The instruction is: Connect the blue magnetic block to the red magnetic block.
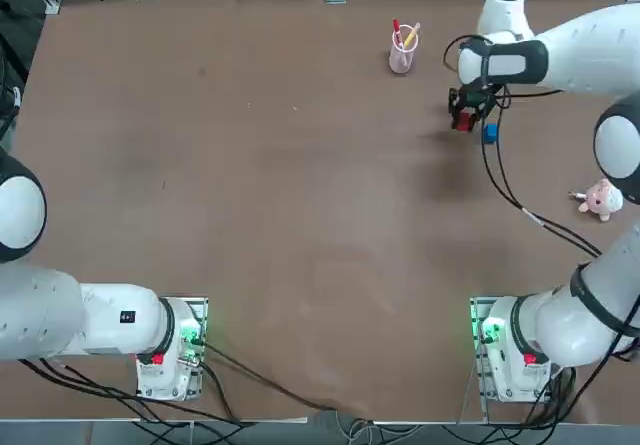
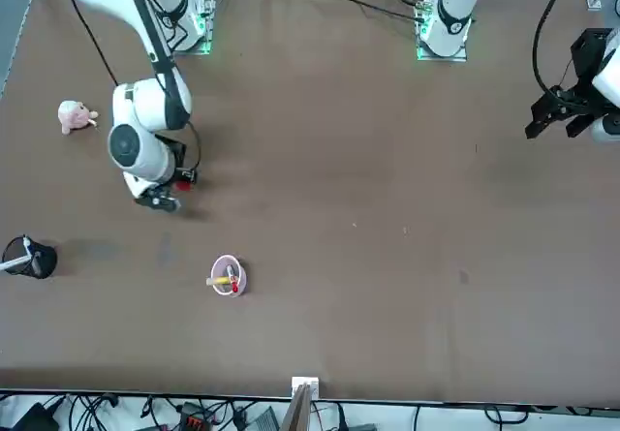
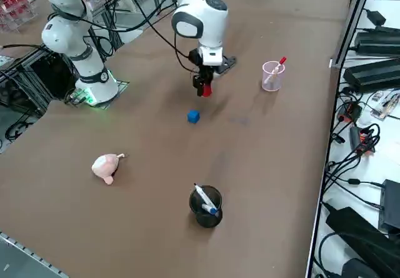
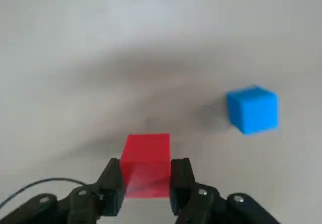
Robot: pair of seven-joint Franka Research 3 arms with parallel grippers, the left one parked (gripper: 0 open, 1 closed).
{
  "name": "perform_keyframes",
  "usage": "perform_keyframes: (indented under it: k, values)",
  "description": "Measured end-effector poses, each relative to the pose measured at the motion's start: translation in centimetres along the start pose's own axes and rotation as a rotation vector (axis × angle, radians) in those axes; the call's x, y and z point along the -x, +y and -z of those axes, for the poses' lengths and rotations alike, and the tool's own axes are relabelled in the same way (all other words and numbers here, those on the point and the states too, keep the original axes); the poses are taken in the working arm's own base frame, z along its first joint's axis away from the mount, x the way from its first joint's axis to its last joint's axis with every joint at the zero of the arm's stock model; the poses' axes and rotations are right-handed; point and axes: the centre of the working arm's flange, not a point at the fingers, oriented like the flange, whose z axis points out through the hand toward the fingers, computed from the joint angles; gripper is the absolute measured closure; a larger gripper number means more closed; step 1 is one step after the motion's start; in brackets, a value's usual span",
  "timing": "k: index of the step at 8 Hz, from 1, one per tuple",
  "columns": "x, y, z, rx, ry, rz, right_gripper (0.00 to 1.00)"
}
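The right gripper (image 4: 146, 183) is clamped on the red magnetic block (image 4: 146, 163), held just above the table. The blue magnetic block (image 4: 252, 109) sits on the table close beside it (toward the robot's base and slightly outboard in the overhead view), apart, not touching. 2 containers: a clear cup (image 1: 402, 53) with pens, a black cup (image 3: 205, 205) holding a marker.

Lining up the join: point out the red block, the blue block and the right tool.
red magnetic block (image 4: 147, 158): wrist view, front face.
blue magnetic block (image 4: 252, 109): wrist view, front face.
right tool (image 4: 146, 179): wrist view, between fingertips.
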Motion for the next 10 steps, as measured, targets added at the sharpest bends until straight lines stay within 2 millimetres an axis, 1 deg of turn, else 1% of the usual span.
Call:
perform_keyframes:
  k: [3,4,6,8,10]
  values:
    - [-0.8,1.1,-0.6,-0.031,-0.015,-0.584,0.53]
    - [-1.1,1.6,-1.1,-0.058,-0.007,-0.723,0.53]
    - [-1.5,3.1,-2.6,-0.087,-0.008,-0.873,0.53]
    - [-2.6,5.1,-2.8,-0.144,-0.065,-0.994,0.53]
    - [-3.2,6.2,-2.9,-0.174,-0.1,-1.059,0.53]
